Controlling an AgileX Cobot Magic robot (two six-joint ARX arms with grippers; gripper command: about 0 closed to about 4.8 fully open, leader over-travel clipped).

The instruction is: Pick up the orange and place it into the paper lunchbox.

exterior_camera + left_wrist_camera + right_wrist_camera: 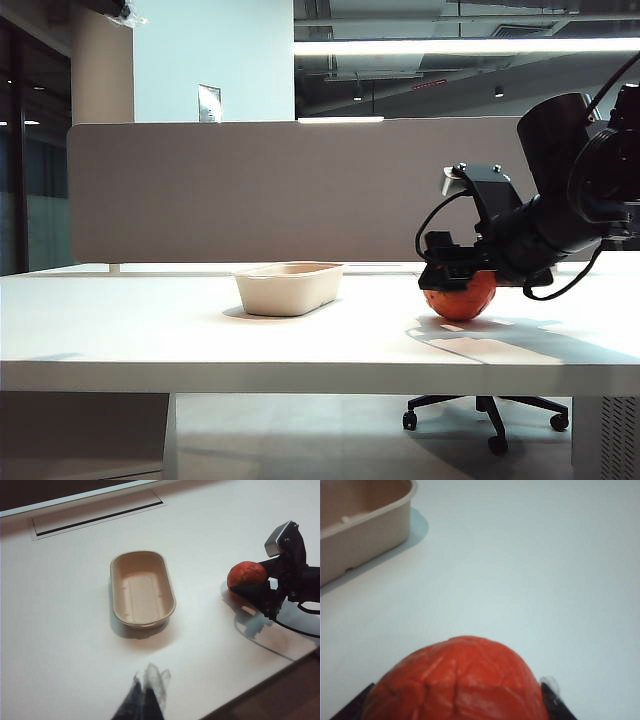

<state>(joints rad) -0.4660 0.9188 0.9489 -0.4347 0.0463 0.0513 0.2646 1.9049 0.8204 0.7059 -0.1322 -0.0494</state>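
While the counter [200, 340] carries only two things, one orange [460, 297] and one paper lunchbox [290, 287], neither shows any brand, label or readable writing. That orange sits on the counter toward the right side of the exterior view, well apart from the lunchbox, which stands empty near the middle. Down over the orange is the right gripper [458, 272]; its jaws stand one on each side of the fruit, which fills the space between them in the right wrist view. Whether they already press on it I cannot tell. Only a blurred dark tip of the left gripper [145, 700] shows, above the counter near the lunchbox; its jaws are shut on nothing.
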